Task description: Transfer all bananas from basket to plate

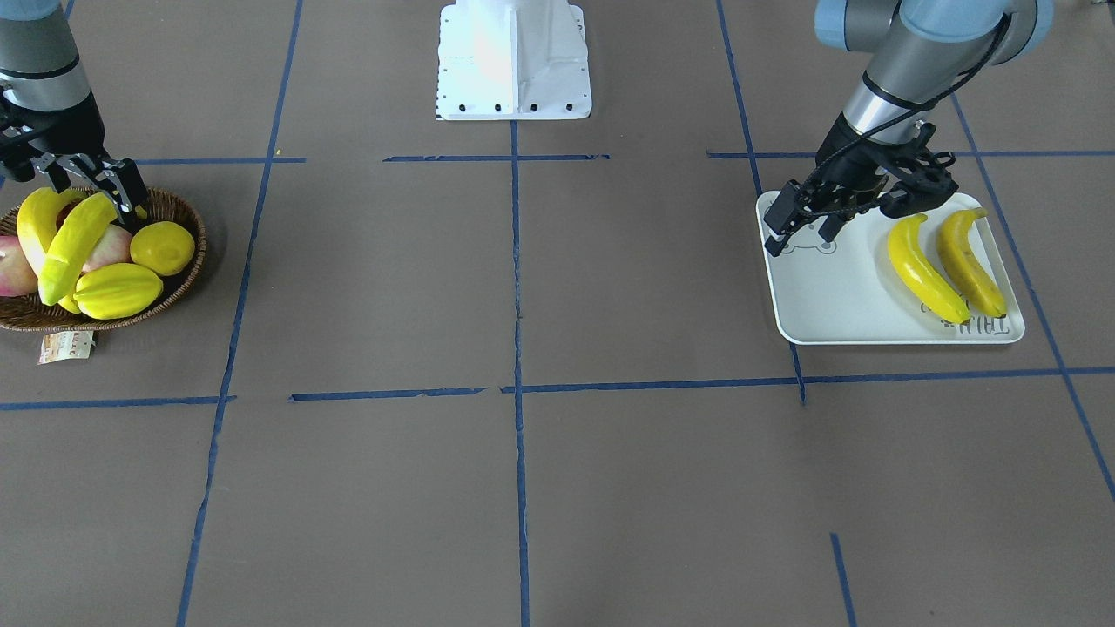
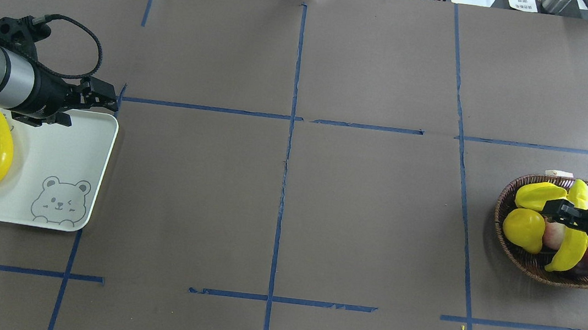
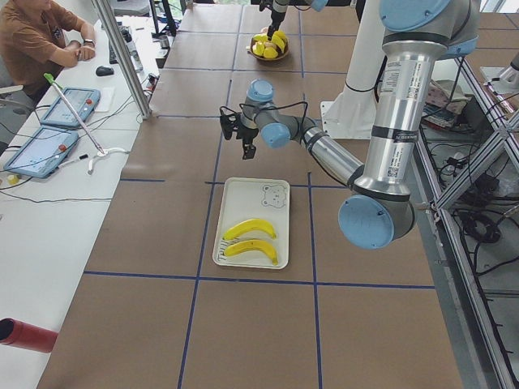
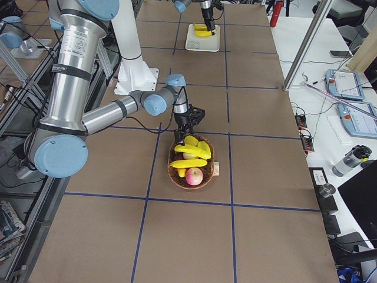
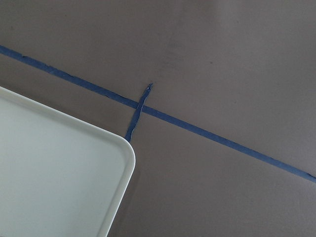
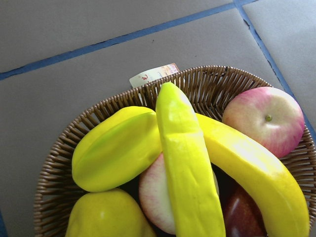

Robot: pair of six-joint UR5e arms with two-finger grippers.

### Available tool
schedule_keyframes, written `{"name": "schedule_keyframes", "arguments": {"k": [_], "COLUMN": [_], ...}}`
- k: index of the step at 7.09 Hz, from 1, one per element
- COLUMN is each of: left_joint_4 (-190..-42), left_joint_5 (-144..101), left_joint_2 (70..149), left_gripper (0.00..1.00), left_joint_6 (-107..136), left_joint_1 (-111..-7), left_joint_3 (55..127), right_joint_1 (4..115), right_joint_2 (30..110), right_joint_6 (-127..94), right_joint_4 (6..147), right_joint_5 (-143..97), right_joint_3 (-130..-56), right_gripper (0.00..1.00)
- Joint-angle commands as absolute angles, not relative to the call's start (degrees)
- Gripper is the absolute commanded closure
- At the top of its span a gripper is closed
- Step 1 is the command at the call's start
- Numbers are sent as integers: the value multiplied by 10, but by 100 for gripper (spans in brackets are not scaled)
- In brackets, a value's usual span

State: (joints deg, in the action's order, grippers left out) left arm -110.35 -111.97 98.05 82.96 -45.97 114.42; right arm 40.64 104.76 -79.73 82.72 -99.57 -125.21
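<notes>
Two yellow bananas (image 1: 925, 270) (image 1: 971, 261) lie side by side on the white plate (image 1: 836, 296), at the end away from its bear drawing. My left gripper (image 1: 803, 228) hangs open and empty above the plate's bear corner. Two more bananas (image 1: 74, 248) (image 1: 35, 226) rest in the wicker basket (image 1: 187, 279), leaning on the other fruit. My right gripper (image 1: 96, 187) is open, low over the basket, its fingers on either side of the upper end of the nearer banana (image 6: 190, 173). The right wrist view shows no fingers.
The basket also holds a ribbed starfruit (image 1: 118, 290), a lemon (image 1: 163, 247) and pink apples (image 6: 264, 118); a paper tag (image 1: 65, 346) sticks out at its rim. The robot's white base (image 1: 514, 61) stands mid-table. A person sits beyond the table's left side in the exterior left view.
</notes>
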Motion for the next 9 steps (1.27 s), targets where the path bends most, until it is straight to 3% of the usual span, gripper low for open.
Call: {"name": "schedule_keyframes", "arguments": {"k": [1, 7, 8, 9], "left_joint_4": [-1103, -1103, -1103, -1103], "left_joint_5": [-1120, -1120, -1120, -1120], "left_joint_2": [981, 981, 981, 982], "left_gripper": [1, 0, 1, 1], "left_joint_6": [830, 830, 830, 830], "left_joint_1": [-458, -457, -457, -457], "left_joint_3": [1147, 1151, 1151, 1151], "right_joint_1": [405, 376, 376, 376], "right_joint_2": [1056, 1054, 1055, 1055], "right_joint_6": [-795, -795, -798, -797], "right_joint_4": [826, 827, 827, 827], "right_joint_5": [-996, -1006, -1007, -1007], "right_joint_3": [-1245, -1207, -1204, -1204], "right_gripper": [0, 2, 12, 43]}}
